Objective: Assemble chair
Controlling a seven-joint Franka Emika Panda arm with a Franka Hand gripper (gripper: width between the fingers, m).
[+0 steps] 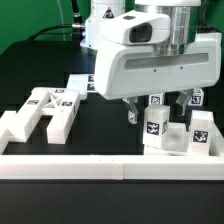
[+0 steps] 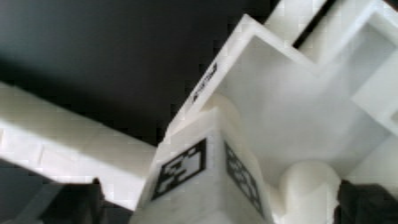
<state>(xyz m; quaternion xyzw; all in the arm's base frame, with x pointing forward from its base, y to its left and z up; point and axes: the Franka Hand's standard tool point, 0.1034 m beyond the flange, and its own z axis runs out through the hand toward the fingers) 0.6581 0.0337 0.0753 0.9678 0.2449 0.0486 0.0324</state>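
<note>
The chair's joined parts [image 1: 175,135] stand at the exterior view's right, a cluster of white blocks with black-and-white tags. My gripper [image 1: 152,110] hangs directly over them, its dark fingers [image 1: 131,113] reaching down either side of a tagged upright piece. In the wrist view that tagged white post [image 2: 196,165] fills the space between the jaws of my gripper [image 2: 217,208], with a rounded peg [image 2: 306,192] beside it and a boxy white frame [image 2: 294,70] beyond. The fingers [image 2: 71,205] stand wide apart at the picture's edges, open, straddling the post without visibly clamping it.
A loose H-shaped white frame [image 1: 45,110] with tags lies at the exterior view's left. The marker board [image 1: 82,85] lies flat behind it. A long white border wall [image 1: 100,166] runs along the front edge, and a white strip [image 2: 63,130] crosses the wrist view.
</note>
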